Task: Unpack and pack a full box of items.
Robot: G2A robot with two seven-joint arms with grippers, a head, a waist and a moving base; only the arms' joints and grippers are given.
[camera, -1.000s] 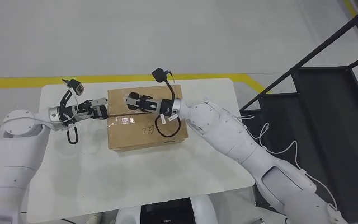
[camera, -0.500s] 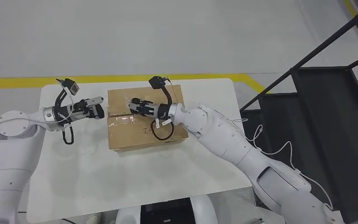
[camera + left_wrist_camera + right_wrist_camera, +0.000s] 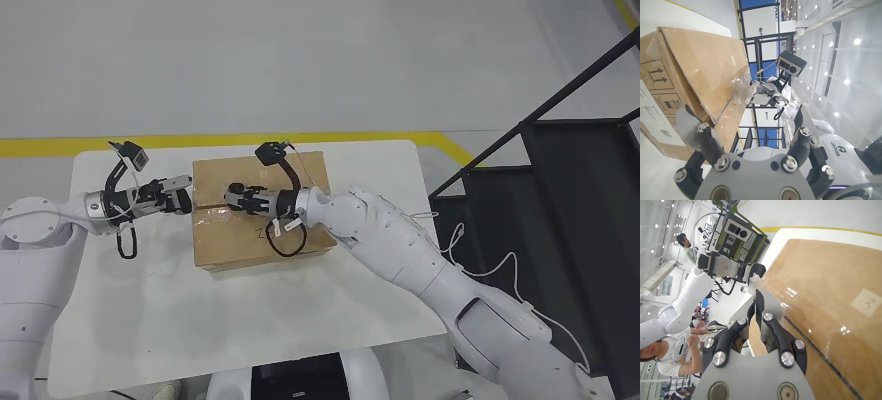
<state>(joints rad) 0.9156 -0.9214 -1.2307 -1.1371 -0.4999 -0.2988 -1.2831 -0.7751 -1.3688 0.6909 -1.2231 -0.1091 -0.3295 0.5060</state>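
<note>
Back at the box after drawing off toward the left edge of the top view half a second ago, the left gripper [image 3: 184, 194] sits left of centre, its fingers spread wide with nothing between them. One finger lies close against the left end face of the cardboard box [image 3: 255, 240]; whether it touches I cannot tell. The box stands closed, flaps down, in the upper middle of the white table [image 3: 150, 290]. Just to the right, the right gripper [image 3: 233, 196] has slid down the picture from the far flap onto the centre line. Its fingers are drawn together on a crumpled tuft of clear tape [image 3: 740, 91], lifted off the lid. The seam [image 3: 821, 353] between the two flaps runs left to right across the top view. The pinched tape sits near its left end, so most of the seam lies to the right of the claw, under the right arm's own wrist. Glossy tape shows along that stretch. Peeling, as I judge it, calls for a pull along this long axis, not across it. The left gripper is nearer the box's left end and is better placed to steady it.
</note>
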